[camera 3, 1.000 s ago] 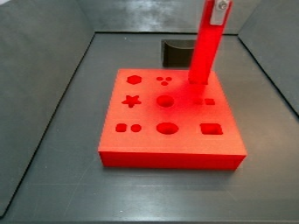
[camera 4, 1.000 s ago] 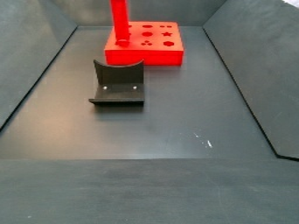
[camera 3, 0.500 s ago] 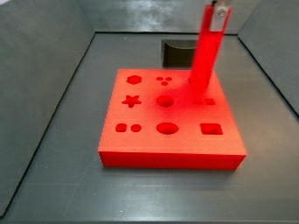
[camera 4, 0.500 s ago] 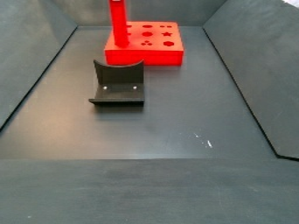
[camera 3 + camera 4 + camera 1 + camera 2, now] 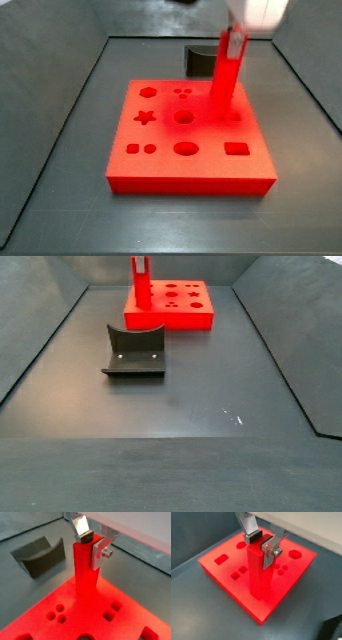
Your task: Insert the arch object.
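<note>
Red arch object (image 5: 258, 574), end effector (image 5: 262, 543) gripping top

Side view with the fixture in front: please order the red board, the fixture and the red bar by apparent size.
1. Red board and fixture: the board is larger; the fixture is nearer.
2. Arch object, top cropped, held by the gripper.

Gripper (image 5: 91, 543) atop the upright arch object (image 5: 85, 577), standing on the holed board (image 5: 187, 135); fixture (image 5: 135, 351) nearby.

The tool (image 5: 90, 543) sits over the holed board (image 5: 187, 175), closed around the upright arch object (image 5: 222, 85). The fixture (image 5: 135, 352) stands well apart on the table (image 5: 201, 396), whose floor is otherwise open between the side walls
</note>
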Motion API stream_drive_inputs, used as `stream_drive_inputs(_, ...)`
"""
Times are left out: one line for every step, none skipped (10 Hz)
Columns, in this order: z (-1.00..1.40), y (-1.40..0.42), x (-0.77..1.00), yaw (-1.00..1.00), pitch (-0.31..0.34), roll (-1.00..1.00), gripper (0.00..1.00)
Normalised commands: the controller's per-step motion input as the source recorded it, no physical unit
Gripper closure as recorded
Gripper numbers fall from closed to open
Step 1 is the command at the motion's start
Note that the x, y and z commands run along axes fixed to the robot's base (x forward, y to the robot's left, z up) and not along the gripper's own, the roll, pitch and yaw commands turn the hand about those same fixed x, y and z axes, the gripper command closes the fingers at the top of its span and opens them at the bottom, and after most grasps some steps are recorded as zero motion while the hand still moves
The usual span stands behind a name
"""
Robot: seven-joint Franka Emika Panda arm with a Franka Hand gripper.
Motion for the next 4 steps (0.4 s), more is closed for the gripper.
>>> stream_drive_inputs(-0.85, -0.12, 0.11, 0.0, -0.169, 0.04, 1.0)
stream_drive_inputs(-0.77, -0.08, 0.07, 0.0, -0.174, 0.01, 1.0)
stream_drive_inputs(-0.22, 0.0, 0.0, 0.0, -0.023, 0.04, 1.0)
stream_drive_inputs(0.0, 0.0, 0.0, 0.0, 0.0, 0.0, 1.0)
